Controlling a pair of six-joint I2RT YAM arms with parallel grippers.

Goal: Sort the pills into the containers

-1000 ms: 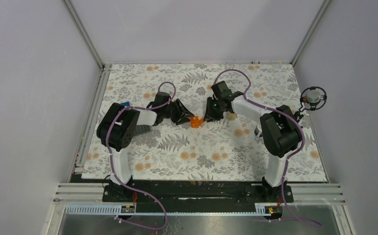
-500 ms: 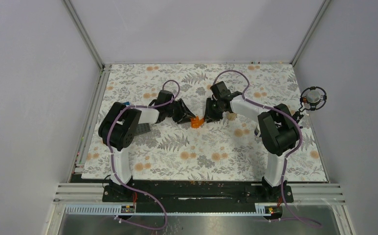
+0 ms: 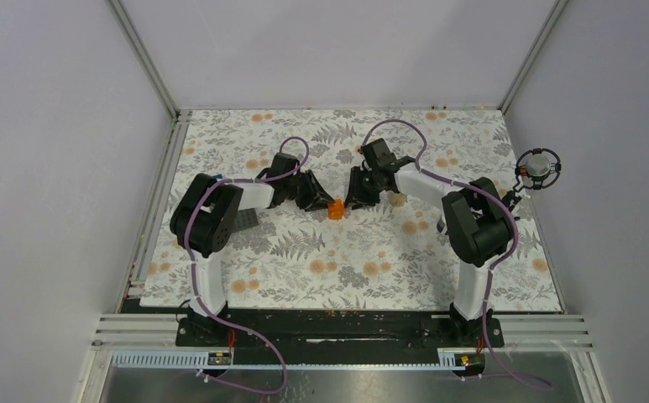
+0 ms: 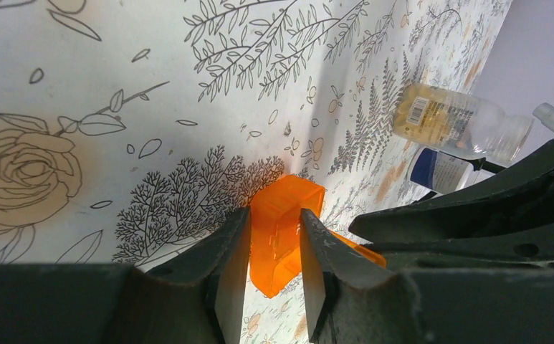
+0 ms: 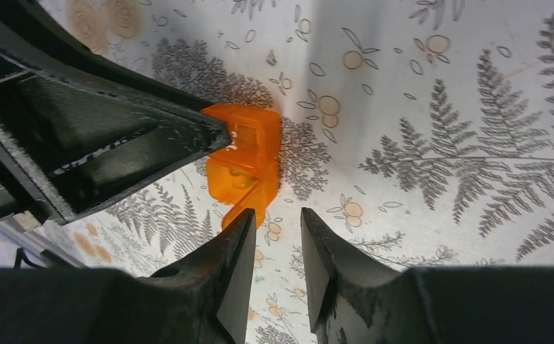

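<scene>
A small translucent orange box (image 3: 334, 210) lies on the floral table (image 3: 388, 260), near its middle, between two arms reaching inward from either side. In the wrist views its long axis is seen running from one gripper toward the other. The box is clamped across its narrow width by the left gripper (image 4: 274, 212). The right gripper (image 5: 277, 212) is held low just beside the box's other end, jaws slightly apart with only tablecloth between them. A clear bottle (image 4: 449, 123) is seen lying on its side beyond, with a white-and-dark bottle (image 4: 435, 170) partly hidden behind the right gripper. Whether the box's lid is raised cannot be made out.
</scene>
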